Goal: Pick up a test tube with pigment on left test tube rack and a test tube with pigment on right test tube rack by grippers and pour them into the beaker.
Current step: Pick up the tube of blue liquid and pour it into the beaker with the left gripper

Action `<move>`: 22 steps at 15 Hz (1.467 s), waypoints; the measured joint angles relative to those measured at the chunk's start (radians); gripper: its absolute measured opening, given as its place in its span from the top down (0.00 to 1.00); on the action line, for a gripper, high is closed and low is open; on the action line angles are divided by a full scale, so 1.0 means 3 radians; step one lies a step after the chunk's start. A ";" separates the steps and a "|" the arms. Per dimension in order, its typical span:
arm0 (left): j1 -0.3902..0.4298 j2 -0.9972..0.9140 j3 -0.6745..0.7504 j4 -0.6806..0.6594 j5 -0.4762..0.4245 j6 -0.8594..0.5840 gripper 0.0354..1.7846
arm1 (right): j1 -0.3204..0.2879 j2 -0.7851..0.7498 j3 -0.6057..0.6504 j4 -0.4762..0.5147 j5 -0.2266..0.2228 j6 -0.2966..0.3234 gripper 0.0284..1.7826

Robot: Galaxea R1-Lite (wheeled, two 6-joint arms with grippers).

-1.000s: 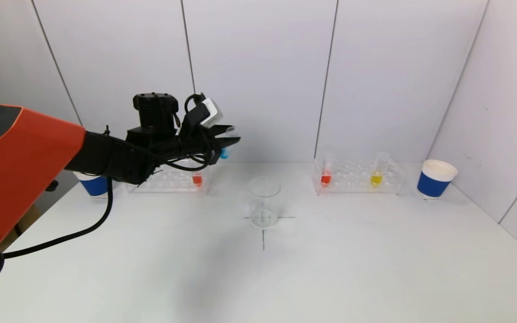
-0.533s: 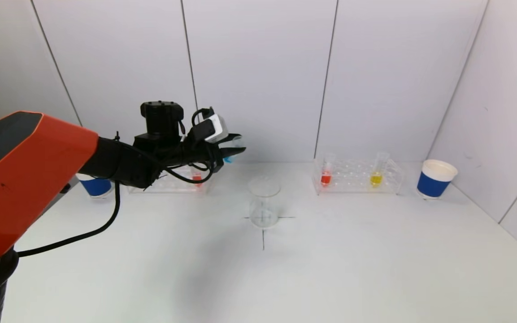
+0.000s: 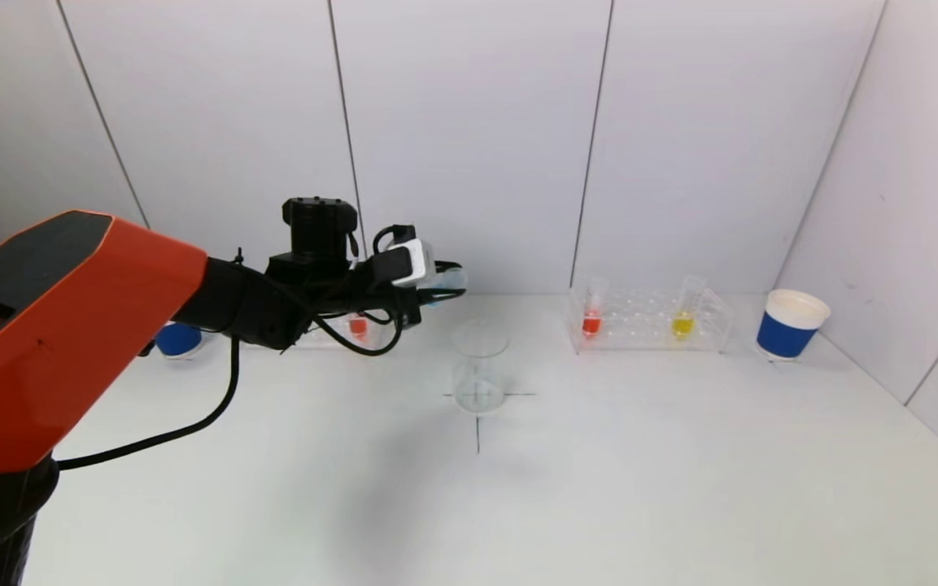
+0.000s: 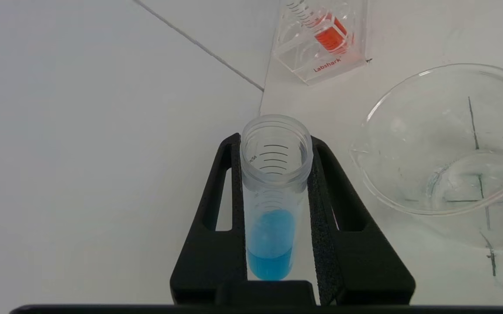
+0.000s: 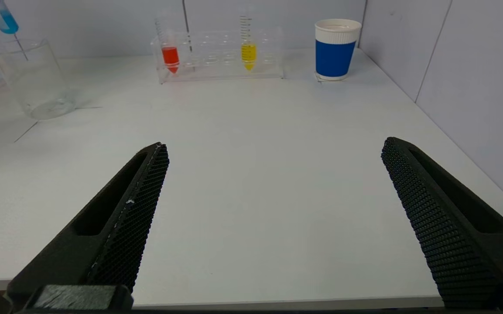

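My left gripper point(image 3: 440, 286) point(image 4: 275, 144) is shut on a clear test tube with blue pigment point(image 4: 273, 209) and holds it tilted in the air, just left of and above the glass beaker point(image 3: 479, 366) point(image 4: 447, 144). The beaker stands on a black cross mark in the table's middle. The left rack point(image 3: 330, 330) holds a red tube point(image 3: 358, 325). The right rack point(image 3: 649, 319) holds a red tube point(image 3: 591, 319) and a yellow tube point(image 3: 683, 320). My right gripper point(image 5: 273, 152) is open and empty above the table's near edge, out of the head view.
A blue paper cup point(image 3: 791, 324) stands right of the right rack. Another blue cup point(image 3: 177, 338) stands left of the left rack, partly behind my left arm. White wall panels close the back and right sides.
My left gripper has carried the blue tube right and down toward the beaker, and the tube has tilted further toward level. The right arm has not moved.
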State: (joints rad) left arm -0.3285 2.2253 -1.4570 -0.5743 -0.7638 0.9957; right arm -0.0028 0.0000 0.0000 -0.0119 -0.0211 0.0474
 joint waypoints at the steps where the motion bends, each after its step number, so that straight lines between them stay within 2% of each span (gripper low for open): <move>1: -0.0016 0.0011 -0.0053 0.0112 -0.0008 0.0149 0.77 | 0.0000 0.0000 0.0000 0.0000 0.0000 0.0000 0.00; 3: -0.0035 0.0033 -0.0156 0.0311 -0.0009 0.0399 0.77 | 0.0000 0.0000 0.0000 0.0000 0.0000 -0.0001 0.00; 13: -0.0060 0.0100 -0.0271 0.0716 0.0041 0.1363 0.77 | 0.0003 0.0000 0.0000 -0.0001 -0.0001 0.0000 0.00; 22: -0.0052 0.0096 -0.0352 0.0577 0.0055 0.1446 0.77 | 0.0000 0.0000 0.0000 0.0000 0.0000 0.0000 0.00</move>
State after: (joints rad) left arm -0.3443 2.2543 -1.5626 -0.4011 -0.7474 1.4296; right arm -0.0028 0.0000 0.0000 -0.0119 -0.0211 0.0474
